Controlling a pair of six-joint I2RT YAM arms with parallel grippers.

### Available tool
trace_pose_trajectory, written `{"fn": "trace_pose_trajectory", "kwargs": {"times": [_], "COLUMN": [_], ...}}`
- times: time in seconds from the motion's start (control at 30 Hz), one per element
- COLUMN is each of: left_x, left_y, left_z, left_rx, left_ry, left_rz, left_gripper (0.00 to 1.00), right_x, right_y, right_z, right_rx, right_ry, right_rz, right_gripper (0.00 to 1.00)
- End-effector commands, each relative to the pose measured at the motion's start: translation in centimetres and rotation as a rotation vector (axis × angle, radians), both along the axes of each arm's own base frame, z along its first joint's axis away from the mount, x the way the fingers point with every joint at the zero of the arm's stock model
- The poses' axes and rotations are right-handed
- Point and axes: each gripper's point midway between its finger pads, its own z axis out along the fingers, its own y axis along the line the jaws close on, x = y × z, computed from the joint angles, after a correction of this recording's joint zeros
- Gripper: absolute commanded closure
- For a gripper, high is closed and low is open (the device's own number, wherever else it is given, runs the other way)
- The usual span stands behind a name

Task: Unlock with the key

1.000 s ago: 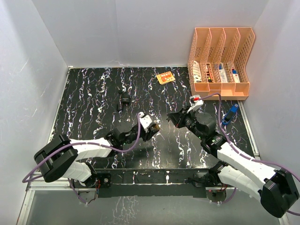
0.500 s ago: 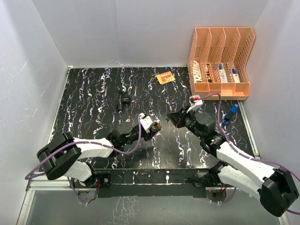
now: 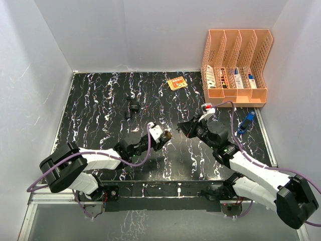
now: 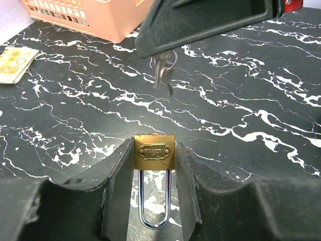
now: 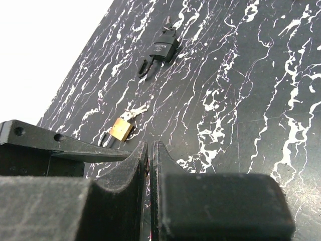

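While the left gripper (image 3: 164,135) pinches the brass padlock (image 4: 154,150) by its body near the middle of the black table (image 3: 100,95), the right gripper (image 3: 183,126), at its 2 o'clock, is clamped on the keys (image 4: 163,74), which dangle clear of that padlock. A black padlock (image 5: 163,47) lies at 11 o'clock.

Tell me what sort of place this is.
Probably a robot test cell, not a home: white walls box in a black marbled table, with props like an orange file rack and a padlock.
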Motion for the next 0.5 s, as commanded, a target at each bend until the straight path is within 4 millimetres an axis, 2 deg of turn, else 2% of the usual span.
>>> {"fn": "trace_pose_trajectory", "kwargs": {"times": [0.0, 0.47], "left_x": [0.44, 0.83], "left_y": [-0.50, -1.12], "left_z": [2.95, 3.00], "left_rx": [-0.070, -0.087], "left_ry": [-0.076, -0.084], "left_rz": [0.004, 0.001], "left_gripper": [1.00, 1.00], "right_x": [0.76, 0.98], "right_y": [0.47, 0.29], "right_z": [1.66, 1.60], "right_rx": [0.043, 0.041], "right_ry": [-0.047, -0.048], "right_rz": [-0.001, -0.017], "right_gripper": [1.00, 1.00]}}
